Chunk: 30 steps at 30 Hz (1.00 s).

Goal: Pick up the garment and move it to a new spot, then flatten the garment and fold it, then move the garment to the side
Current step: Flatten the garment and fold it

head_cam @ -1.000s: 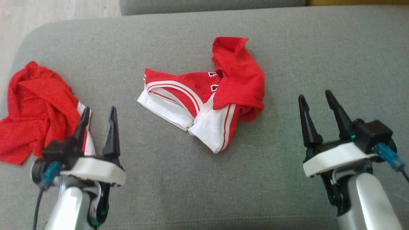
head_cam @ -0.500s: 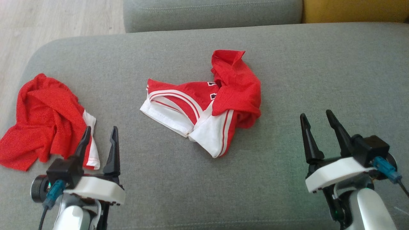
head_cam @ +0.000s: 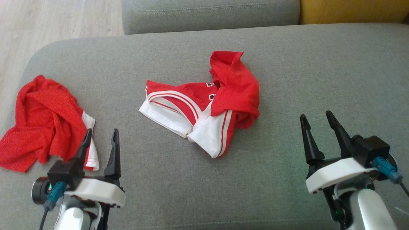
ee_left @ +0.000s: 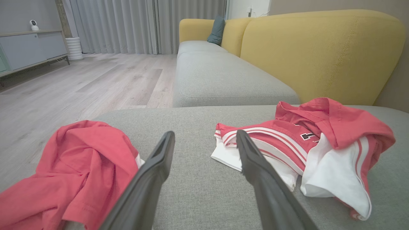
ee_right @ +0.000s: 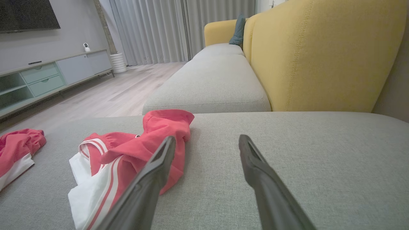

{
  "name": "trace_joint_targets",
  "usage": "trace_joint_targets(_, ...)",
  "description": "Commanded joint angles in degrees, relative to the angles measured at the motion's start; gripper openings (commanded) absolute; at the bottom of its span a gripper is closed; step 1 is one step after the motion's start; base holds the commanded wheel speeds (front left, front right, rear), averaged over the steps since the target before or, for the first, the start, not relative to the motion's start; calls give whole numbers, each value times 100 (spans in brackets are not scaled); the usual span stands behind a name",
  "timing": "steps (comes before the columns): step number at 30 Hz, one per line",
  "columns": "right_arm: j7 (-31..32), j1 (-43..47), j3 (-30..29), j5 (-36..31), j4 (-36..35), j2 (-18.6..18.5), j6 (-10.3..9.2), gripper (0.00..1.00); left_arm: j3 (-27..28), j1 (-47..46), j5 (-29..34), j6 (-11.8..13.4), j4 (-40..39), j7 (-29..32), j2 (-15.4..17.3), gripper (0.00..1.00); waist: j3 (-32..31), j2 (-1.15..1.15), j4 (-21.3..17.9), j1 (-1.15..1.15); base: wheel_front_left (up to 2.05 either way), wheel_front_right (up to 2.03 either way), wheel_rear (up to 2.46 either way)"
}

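A crumpled red and white garment (head_cam: 236, 89) lies in the middle of the grey sofa seat (head_cam: 319, 70), white striped hems toward me. It appears at the right in the left wrist view (ee_left: 335, 127) and at the left in the right wrist view (ee_right: 140, 143). My left gripper (head_cam: 102, 131) hovers open at the lower left, well short of it and empty (ee_left: 205, 133). At the lower right my right gripper (head_cam: 315, 115) is open too, over bare cushion to the garment's right, nothing between its fingers (ee_right: 207, 138).
A second red garment (head_cam: 41, 121) (ee_left: 80, 159) lies bunched at the seat's left end, just beyond my left fingers. Another grey cushion (head_cam: 211, 12) and a yellow backrest (head_cam: 351, 11) lie beyond. Wooden floor (head_cam: 48, 22) is off the left edge.
The whole head picture has slid downward, so the camera moved. Both garments lie as before and both grippers stay open in about the same place.
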Motion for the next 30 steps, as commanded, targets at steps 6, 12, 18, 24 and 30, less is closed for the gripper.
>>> trace_joint_targets(6,24,-191,181,-4,-193,-18,-4,100,248,-242,85,-19,-144,-71,29,100,14,0,40,0,0,0,0)
trace_joint_targets(12,377,-421,701,-96,-82,-19,-4,100,222,-377,128,-59,-161,-71,3,100,176,0,124,0,0,0,0)
trace_joint_targets(18,870,-1032,1467,-133,133,-219,-4,100,181,-600,159,-144,-183,-71,-40,100,458,0,246,0,0,0,0)
trace_joint_targets(24,1267,-1834,2187,-158,426,-580,-4,100,168,-851,197,-248,-201,-71,-94,100,793,0,415,0,0,0,0)
trace_joint_targets(30,1727,-2437,2670,-324,741,-913,-4,100,215,-994,243,-322,-187,-71,-167,100,998,0,528,0,0,0,0)
